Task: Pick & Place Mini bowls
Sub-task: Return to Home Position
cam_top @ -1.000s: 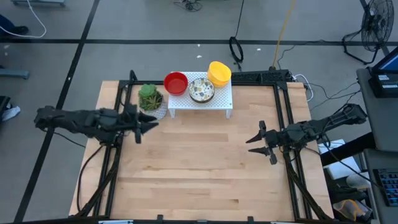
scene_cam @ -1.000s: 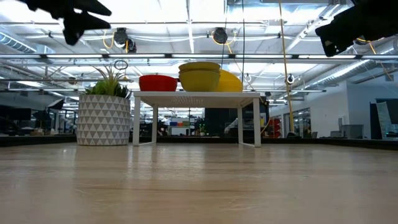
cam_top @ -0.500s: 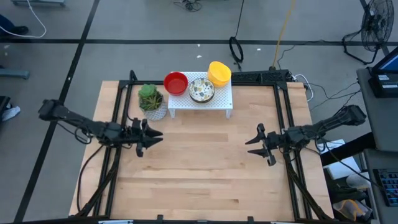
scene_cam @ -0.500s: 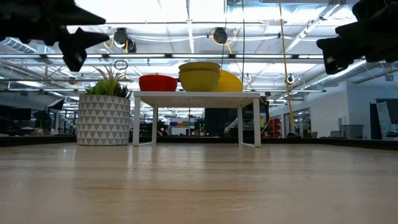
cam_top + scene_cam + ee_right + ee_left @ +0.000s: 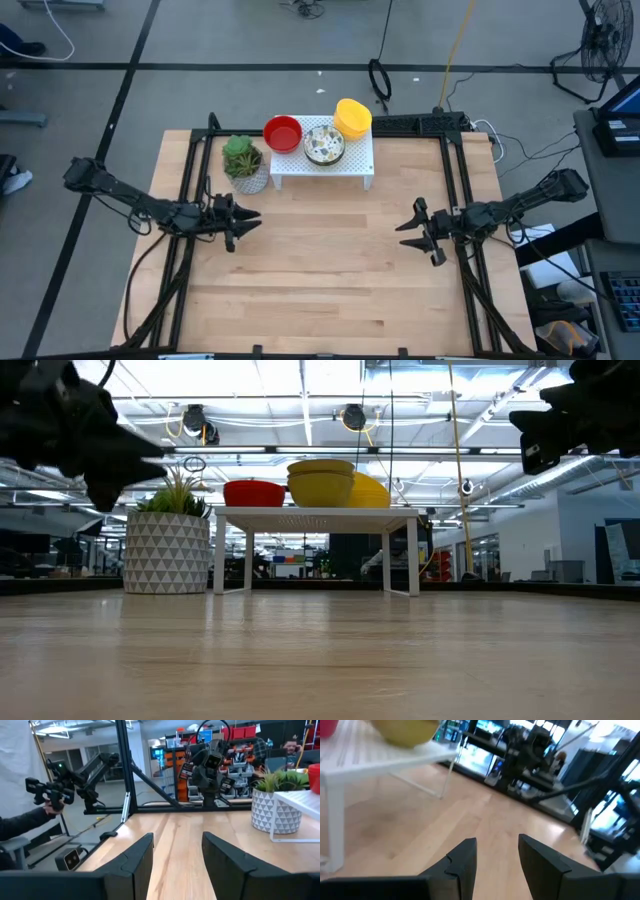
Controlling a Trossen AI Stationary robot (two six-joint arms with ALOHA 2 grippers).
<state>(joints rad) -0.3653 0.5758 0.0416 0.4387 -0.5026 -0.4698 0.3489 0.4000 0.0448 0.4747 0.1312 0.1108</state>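
A white perforated rack (image 5: 322,162) stands at the table's far middle on its legs. On it rest a red mini bowl (image 5: 283,133), a speckled mini bowl (image 5: 324,145) and a yellow mini bowl (image 5: 352,117). In the low view the red bowl (image 5: 253,492) and stacked yellow bowls (image 5: 321,482) show on the rack top (image 5: 315,515). My left gripper (image 5: 245,222) is open and empty above the table's left side, near of the plant. My right gripper (image 5: 412,232) is open and empty above the table's right side. Both wrist views show open fingers: left (image 5: 497,851), right (image 5: 177,845).
A green plant in a patterned pale pot (image 5: 244,162) stands left of the rack. Black frame rails (image 5: 190,200) run along the table's left and right sides. Bare wood (image 5: 320,270) lies between the arms. A person's hand with a controller (image 5: 47,795) shows beyond the table.
My left gripper has gone down and toward the table's near edge, a little to the right, staying open and empty. The bowls on the rack have not moved.
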